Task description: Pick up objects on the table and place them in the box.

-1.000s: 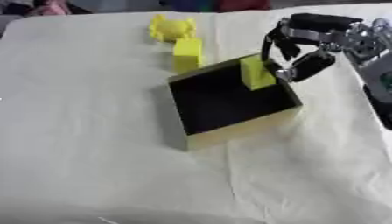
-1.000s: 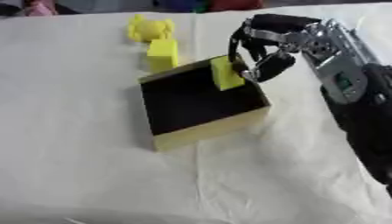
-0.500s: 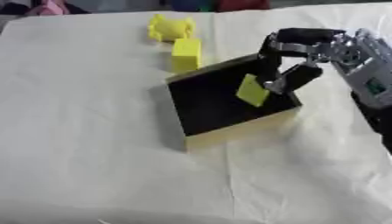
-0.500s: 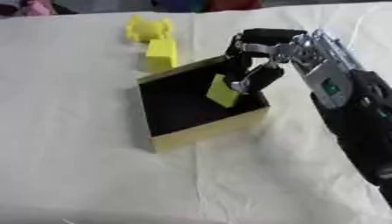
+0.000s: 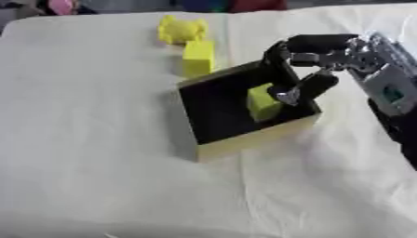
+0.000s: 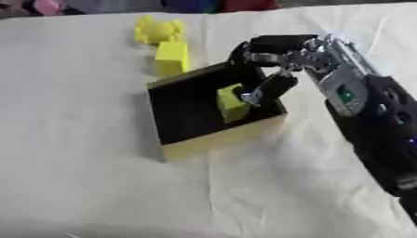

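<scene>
White cloth covers the table (image 5: 90, 153) from edge to edge, wrinkled toward the near side. Far left and up top, a lumpy yellow figure (image 5: 180, 29) sits on the cloth, its shape too soft to make out. Just in front of it, touching or nearly touching, lies a yellow rectangular block (image 5: 198, 56), and that block sits right against the far corner of the box (image 5: 244, 142).

The box comes next, in the middle of the table: yellow outside walls, black inside, turned at an angle so 1 corner points away from me. Its near wall faces me, bright yellow.

Inside the box, toward its right half, there's a yellow-green block (image 5: 263, 102), tilted, its lower end down against the dark floor or just above it; I can't tell which.

Over to the right now, and here's my right robot hand (image 5: 303, 88), reaching in over the box's right rim. My fingers curl over the top and my thumb comes up from below, but the yellow-green block is no longer pinched between them; I'm letting go of it inside the box. My forearm, black and silver, runs off to the right edge.

My left robot hand shows in neither view.
</scene>
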### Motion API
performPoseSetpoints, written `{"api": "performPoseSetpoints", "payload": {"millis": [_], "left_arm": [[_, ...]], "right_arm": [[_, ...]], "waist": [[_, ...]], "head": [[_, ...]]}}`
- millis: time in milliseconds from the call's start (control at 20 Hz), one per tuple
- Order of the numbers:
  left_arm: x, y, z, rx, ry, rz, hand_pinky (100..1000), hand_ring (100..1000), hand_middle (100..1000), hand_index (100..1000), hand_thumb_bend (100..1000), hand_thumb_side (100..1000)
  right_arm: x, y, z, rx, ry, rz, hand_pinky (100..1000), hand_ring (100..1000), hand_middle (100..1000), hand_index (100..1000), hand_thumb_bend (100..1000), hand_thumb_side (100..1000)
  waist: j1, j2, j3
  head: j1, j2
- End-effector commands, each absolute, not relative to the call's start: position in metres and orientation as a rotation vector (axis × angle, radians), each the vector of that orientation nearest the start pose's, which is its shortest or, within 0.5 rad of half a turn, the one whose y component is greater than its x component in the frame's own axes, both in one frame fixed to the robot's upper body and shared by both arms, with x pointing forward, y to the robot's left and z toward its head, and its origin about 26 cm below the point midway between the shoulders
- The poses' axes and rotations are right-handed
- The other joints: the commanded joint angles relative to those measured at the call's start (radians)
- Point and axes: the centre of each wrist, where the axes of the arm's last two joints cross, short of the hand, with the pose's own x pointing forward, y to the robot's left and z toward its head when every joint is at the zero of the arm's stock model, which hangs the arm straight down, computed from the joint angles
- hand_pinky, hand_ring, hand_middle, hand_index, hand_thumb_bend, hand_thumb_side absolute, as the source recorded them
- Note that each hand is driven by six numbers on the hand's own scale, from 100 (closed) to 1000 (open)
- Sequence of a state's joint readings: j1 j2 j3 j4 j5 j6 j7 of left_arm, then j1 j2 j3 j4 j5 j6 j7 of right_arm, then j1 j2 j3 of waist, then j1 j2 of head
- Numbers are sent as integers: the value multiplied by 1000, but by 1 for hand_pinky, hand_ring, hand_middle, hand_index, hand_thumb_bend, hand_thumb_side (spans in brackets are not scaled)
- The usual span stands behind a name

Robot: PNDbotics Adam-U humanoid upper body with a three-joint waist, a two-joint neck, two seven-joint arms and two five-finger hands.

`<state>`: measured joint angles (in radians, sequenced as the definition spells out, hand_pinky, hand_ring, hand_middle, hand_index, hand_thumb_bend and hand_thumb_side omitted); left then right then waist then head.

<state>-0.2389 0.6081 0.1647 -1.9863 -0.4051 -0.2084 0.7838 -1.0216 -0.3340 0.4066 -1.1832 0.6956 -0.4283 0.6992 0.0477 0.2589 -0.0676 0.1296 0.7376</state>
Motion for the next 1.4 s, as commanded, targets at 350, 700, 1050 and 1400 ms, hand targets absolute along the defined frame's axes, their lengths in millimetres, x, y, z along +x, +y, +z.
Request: {"api": "performPoseSetpoints", "payload": {"millis": [350,700,1050,1400], "left_arm": [[284,342,247,-1428,2990,-70,700,727,753,947,125,625],[286,337,258,-1459,2990,92,700,727,755,950,114,625],[287,333,282,-1577,2934,348,706,728,757,953,101,625],[290,317,294,-1654,2859,691,731,744,762,959,129,677]], "right_arm": [[435,-144,283,818,2236,-2490,754,770,699,837,100,501],[407,-150,332,957,2547,-2039,785,769,677,870,100,780],[380,-158,368,963,2845,-1562,802,795,719,902,100,900],[359,-152,383,896,3018,-1239,797,783,698,882,100,871]], "waist": [[-1,-16,-2],[-3,-10,5],[-6,8,27],[-4,33,37]], "head": [[5,-9],[-7,-9],[-49,-43],[-64,-75]]}}
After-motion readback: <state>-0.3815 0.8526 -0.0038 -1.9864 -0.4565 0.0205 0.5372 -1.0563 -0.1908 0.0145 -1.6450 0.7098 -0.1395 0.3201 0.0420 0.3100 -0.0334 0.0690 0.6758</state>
